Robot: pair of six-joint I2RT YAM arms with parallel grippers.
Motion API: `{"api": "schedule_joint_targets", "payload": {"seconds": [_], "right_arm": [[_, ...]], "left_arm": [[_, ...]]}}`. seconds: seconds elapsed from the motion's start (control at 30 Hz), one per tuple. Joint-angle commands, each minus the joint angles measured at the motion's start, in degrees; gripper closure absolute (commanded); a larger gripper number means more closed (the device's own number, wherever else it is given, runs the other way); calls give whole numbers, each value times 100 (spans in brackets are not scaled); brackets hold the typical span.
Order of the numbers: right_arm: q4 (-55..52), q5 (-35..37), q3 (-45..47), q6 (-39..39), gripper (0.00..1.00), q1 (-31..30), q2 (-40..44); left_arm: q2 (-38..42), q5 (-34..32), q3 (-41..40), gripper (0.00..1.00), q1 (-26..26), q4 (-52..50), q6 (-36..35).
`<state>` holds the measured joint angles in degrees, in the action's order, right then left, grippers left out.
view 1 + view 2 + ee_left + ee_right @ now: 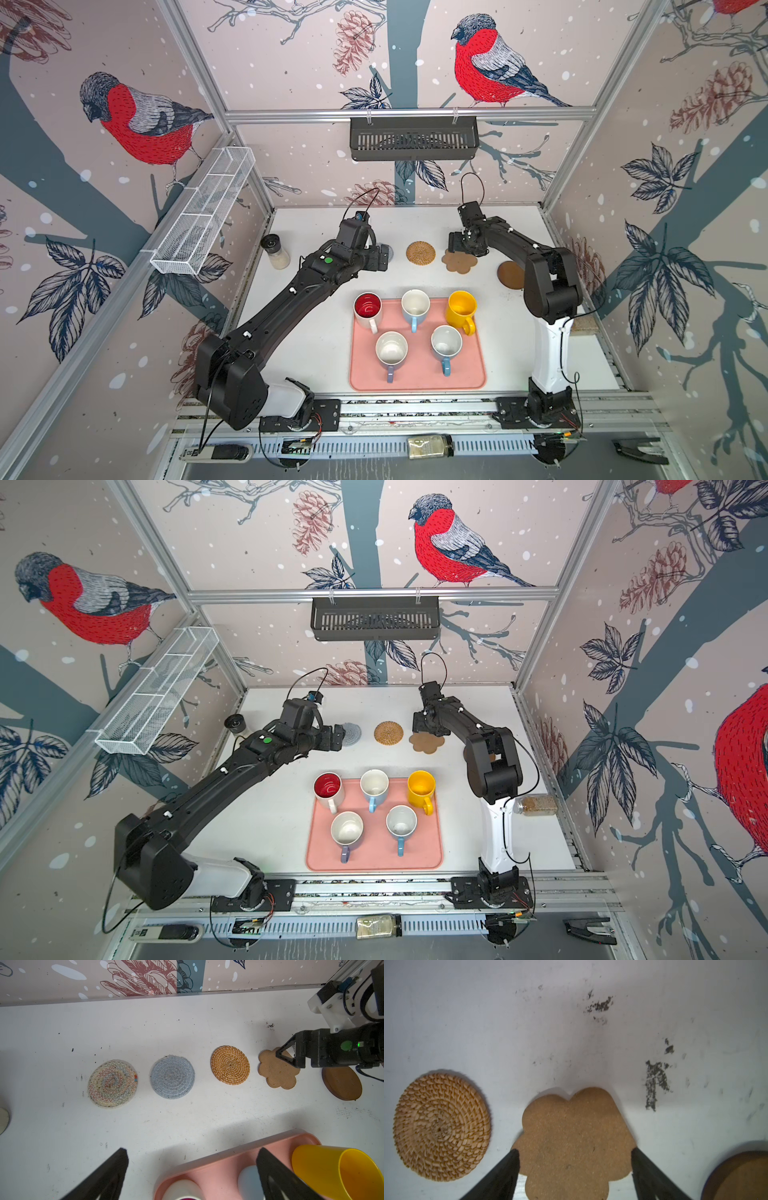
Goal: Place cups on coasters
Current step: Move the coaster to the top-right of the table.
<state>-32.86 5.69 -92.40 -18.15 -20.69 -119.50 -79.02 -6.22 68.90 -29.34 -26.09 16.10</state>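
Near row of the pink tray (pixel 473 374): lavender cup (pixel 391 351), light-blue cup (pixel 446 345). The other three cups are just behind, none on a coaster yet. The coasters (pixel 172 1077) lie in a row farther back.

Right gripper (pixel 575 1153) is open, jaws astride the cork flower coaster (pixel 571 1130). Left gripper (pixel 193 1151) is open, empty.

Risks: R jaws may drag the cork askew – cups are packed tight, so a grab could knock a neighbour.

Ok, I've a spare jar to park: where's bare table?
Bare table lies between the coaster row and the back wall, and between coasters and pink tray. Crowded: the tray, full of mugs, and the cork coaster under the right gripper.
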Motion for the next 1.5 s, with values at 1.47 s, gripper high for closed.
{"api": "schedule_joint_targets", "payload": {"seconds": [1.47], "right_arm": [[488, 419, 757, -139, 10, -232, -196]], "left_arm": [[115, 148, -447, 3, 147, 296, -151]]}}
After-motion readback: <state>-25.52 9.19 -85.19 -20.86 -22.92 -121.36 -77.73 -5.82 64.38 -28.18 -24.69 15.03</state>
